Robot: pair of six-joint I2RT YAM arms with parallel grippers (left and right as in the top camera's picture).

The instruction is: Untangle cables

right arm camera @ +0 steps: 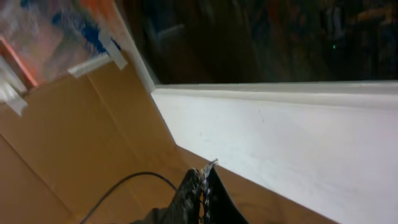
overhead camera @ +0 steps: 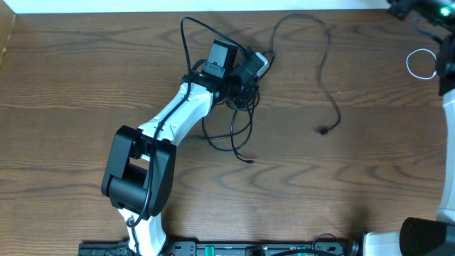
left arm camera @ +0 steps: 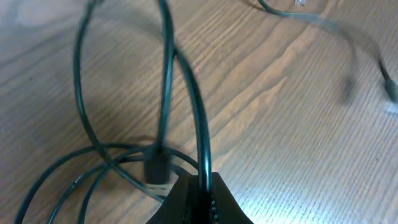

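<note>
A tangle of black cables (overhead camera: 231,124) lies mid-table in loose loops under my left arm. My left gripper (overhead camera: 249,75) is over its upper end. In the left wrist view this gripper (left arm camera: 204,190) is shut on one black cable (left arm camera: 186,81), which rises out of the jaws. A black plug (left arm camera: 155,165) lies just beside it among the loops. Another black cable (overhead camera: 328,64) trails right and ends in a plug (overhead camera: 323,131). A white cable (overhead camera: 421,62) forms a small loop at the far right. My right gripper (right arm camera: 204,174) is shut, off by the table's far edge.
A white strip (right arm camera: 280,130) runs along the table's far edge, with cardboard (right arm camera: 68,143) to its left. The right arm (overhead camera: 448,114) stands along the right edge. The left arm's base (overhead camera: 175,248) is at the front left.
</note>
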